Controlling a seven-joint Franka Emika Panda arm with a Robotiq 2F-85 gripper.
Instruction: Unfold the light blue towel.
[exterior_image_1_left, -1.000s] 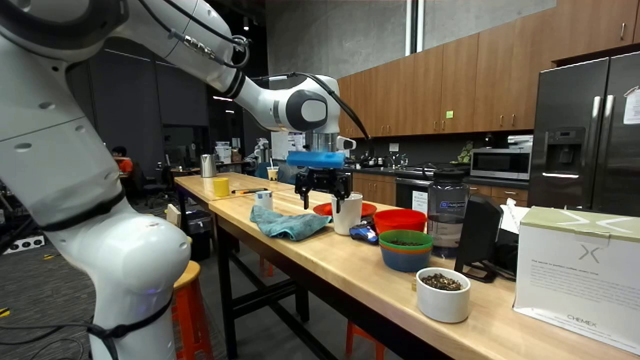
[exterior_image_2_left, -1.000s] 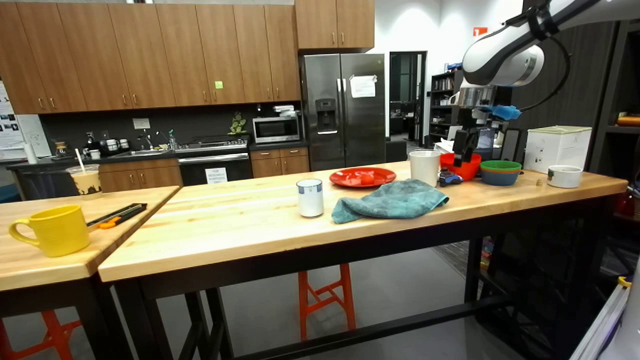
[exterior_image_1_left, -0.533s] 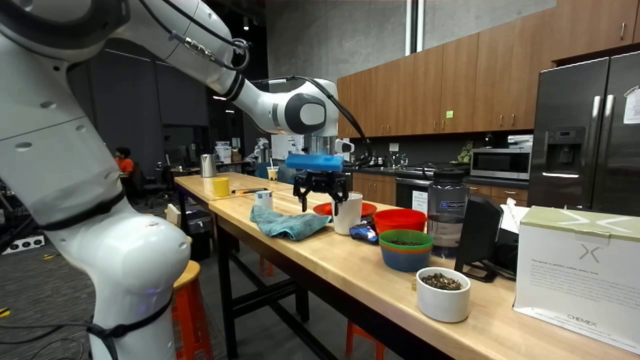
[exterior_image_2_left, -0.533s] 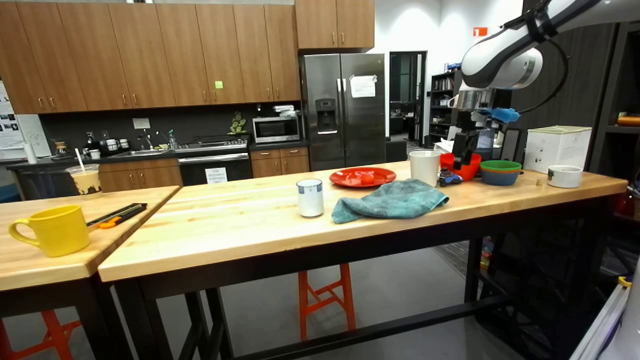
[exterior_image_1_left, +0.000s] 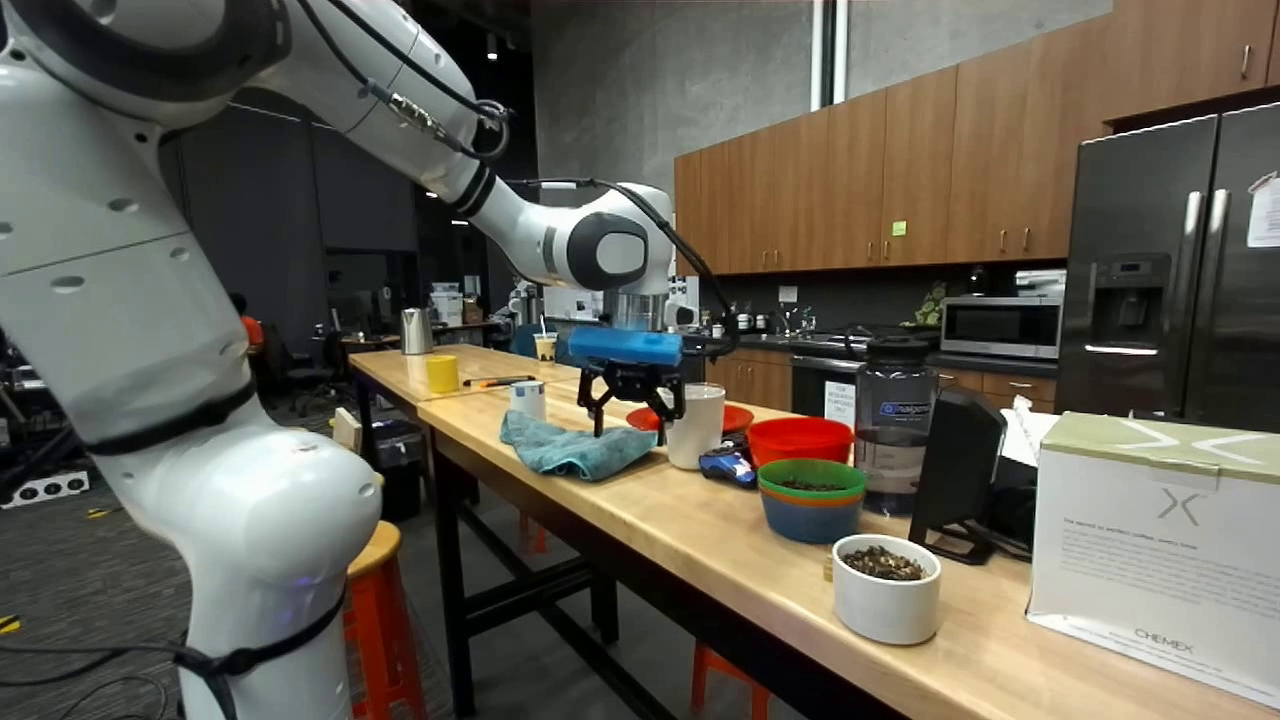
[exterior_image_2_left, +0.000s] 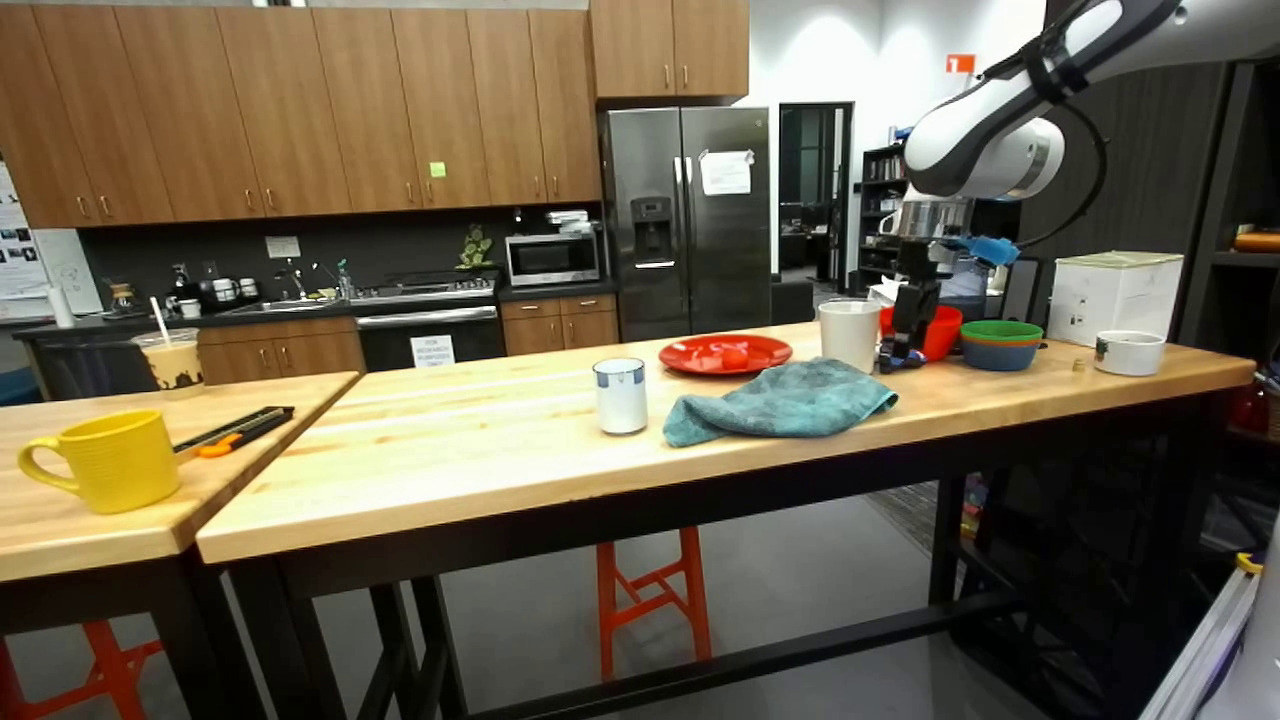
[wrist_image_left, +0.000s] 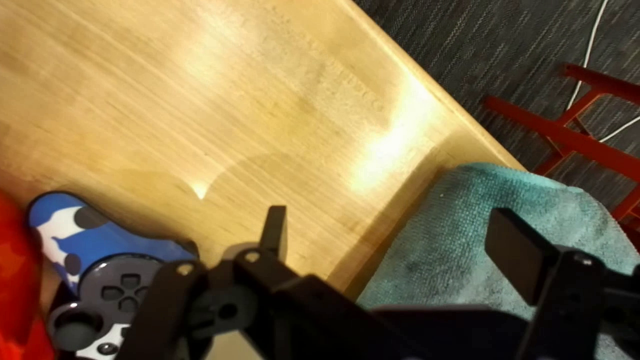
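The light blue-green towel (exterior_image_1_left: 575, 450) lies crumpled and partly folded over on the wooden table, close to the front edge. It shows whole in an exterior view (exterior_image_2_left: 785, 402), and one end of it shows at the right in the wrist view (wrist_image_left: 445, 245). My gripper (exterior_image_1_left: 630, 437) is open and empty, above the table by the towel's end. In the wrist view the gripper (wrist_image_left: 387, 220) has one finger over the towel and the other over bare wood. The fingers look apart from the towel. The gripper also shows in an exterior view (exterior_image_2_left: 905, 348).
A tall white cup (exterior_image_2_left: 849, 336) stands close beside the towel and gripper. A blue game controller (wrist_image_left: 115, 245) and a red bowl (exterior_image_1_left: 800, 440) are next to it. A red plate (exterior_image_2_left: 725, 354) lies behind, and a small white cup (exterior_image_2_left: 620, 396) stands beyond the towel.
My gripper has come down and moved somewhat toward the towel, staying open. The towel and the other things on the table have not moved.
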